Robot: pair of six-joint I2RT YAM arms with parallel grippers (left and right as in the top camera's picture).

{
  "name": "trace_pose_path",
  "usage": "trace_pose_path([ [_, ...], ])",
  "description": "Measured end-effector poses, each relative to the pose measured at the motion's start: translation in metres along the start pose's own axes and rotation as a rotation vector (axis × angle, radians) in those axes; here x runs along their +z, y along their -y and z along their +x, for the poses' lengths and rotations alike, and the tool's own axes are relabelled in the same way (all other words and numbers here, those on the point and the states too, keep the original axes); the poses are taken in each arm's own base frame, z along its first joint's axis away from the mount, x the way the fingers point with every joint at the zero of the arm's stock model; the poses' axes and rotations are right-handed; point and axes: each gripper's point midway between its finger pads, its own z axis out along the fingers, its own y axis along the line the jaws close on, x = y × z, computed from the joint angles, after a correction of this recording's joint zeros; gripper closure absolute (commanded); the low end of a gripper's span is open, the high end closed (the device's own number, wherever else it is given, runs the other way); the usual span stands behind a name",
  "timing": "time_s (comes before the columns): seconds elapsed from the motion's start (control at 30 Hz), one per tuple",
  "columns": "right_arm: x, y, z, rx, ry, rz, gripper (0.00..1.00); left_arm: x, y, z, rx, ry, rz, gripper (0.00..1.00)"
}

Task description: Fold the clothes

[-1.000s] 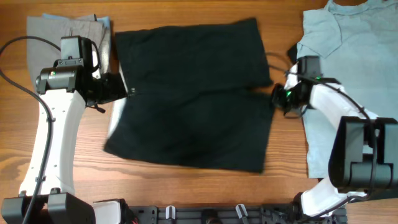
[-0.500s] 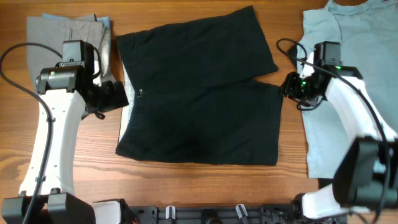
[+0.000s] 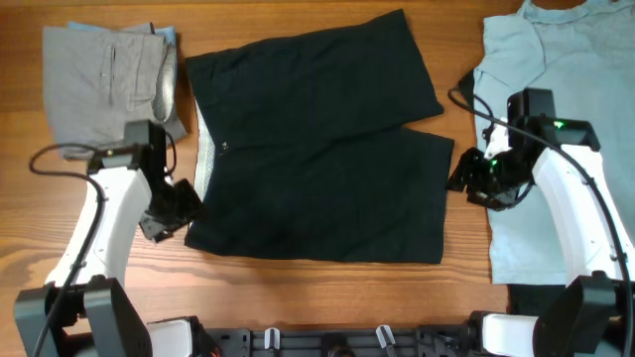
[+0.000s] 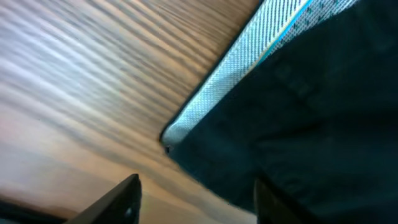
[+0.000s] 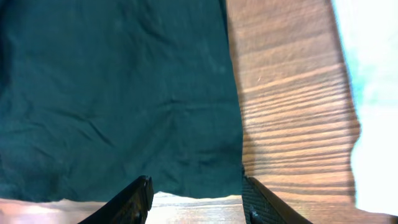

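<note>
Overhead: shorts [image 3: 317, 149] now lie flat, and the left arm has dropped to the near corner while the right has risen. Left gripper [image 3: 184, 206] jaws apart, waistband corner just ahead. Right gripper [image 3: 464, 178] has let go, jaws apart, hem between. Likely regrasping to fold.

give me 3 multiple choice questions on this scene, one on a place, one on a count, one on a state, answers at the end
1. Where does the grey folded garment lie?
A) left of the black shorts
B) on top of the shorts
C) right of the shorts

2. How many garments are in view?
A) two
B) three
C) five

3. How do the black shorts lie?
A) rolled into a bundle
B) lifted in the air
C) spread flat, both legs open

1 A: the overhead view shows it at the far left.
2 C: the grey garment, a blue one under it, the shorts, a light blue T-shirt and a black garment under that.
3 C: both legs lie flat, unfolded.
</note>
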Motion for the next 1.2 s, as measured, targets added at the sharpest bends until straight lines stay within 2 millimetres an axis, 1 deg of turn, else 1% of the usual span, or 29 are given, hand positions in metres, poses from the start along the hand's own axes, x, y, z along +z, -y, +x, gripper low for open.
trace_pose_path([
  [0.07,0.009,0.001,0.006,0.009,-0.022,-0.012,0.48,0.010,0.004,0.001,-0.007,0.002,0.027,0.52],
  [0.13,0.018,0.003,0.013,0.019,-0.046,-0.024,0.48,0.020,0.006,0.001,-0.013,0.013,0.050,0.57],
  [0.23,0.029,0.006,0.027,0.034,-0.093,-0.037,0.48,0.030,0.006,0.005,-0.029,0.009,0.061,0.60],
  [0.27,0.037,0.008,0.035,0.043,-0.121,-0.043,0.48,0.035,0.006,0.007,-0.031,0.004,0.065,0.62],
  [0.37,0.050,0.014,0.047,0.057,-0.155,-0.047,0.48,0.044,0.005,0.009,-0.047,-0.010,0.064,0.72],
  [0.43,0.056,0.018,0.055,0.065,-0.177,-0.045,0.49,0.050,0.005,0.007,-0.062,-0.018,0.062,0.83],
  [0.5,0.061,0.020,0.059,0.069,-0.184,-0.044,0.49,0.055,0.004,0.006,-0.079,-0.029,0.057,0.87],
  [0.57,0.062,0.020,0.058,0.075,-0.181,-0.047,0.49,0.057,0.002,0.005,-0.102,-0.040,0.053,0.90],
  [0.63,0.062,0.019,0.057,0.078,-0.178,-0.049,0.49,0.057,0.001,0.005,-0.120,-0.047,0.059,0.91],
  [0.7,0.062,0.019,0.057,0.082,-0.178,-0.051,0.49,0.057,0.001,0.004,-0.138,-0.058,0.072,0.83],
  [0.77,0.062,0.019,0.057,0.087,-0.177,-0.051,0.48,0.056,0.000,0.005,-0.156,-0.073,0.090,0.69],
  [0.83,0.062,0.018,0.056,0.088,-0.172,-0.053,0.49,0.055,-0.001,0.009,-0.188,-0.112,0.098,0.60],
  [0.9,0.062,0.018,0.055,0.089,-0.169,-0.054,0.48,0.053,-0.007,0.017,-0.211,-0.165,0.090,0.56],
  [0.93,0.063,0.018,0.055,0.091,-0.166,-0.054,0.48,0.051,-0.009,0.020,-0.220,-0.183,0.084,0.56],
  [1.03,0.063,0.018,0.054,0.094,-0.163,-0.055,0.48,0.038,-0.017,0.028,-0.254,-0.249,0.065,0.54],
  [1.2,0.063,0.018,0.053,0.101,-0.161,-0.055,0.48,0.035,-0.018,0.028,-0.258,-0.257,0.062,0.50],
])
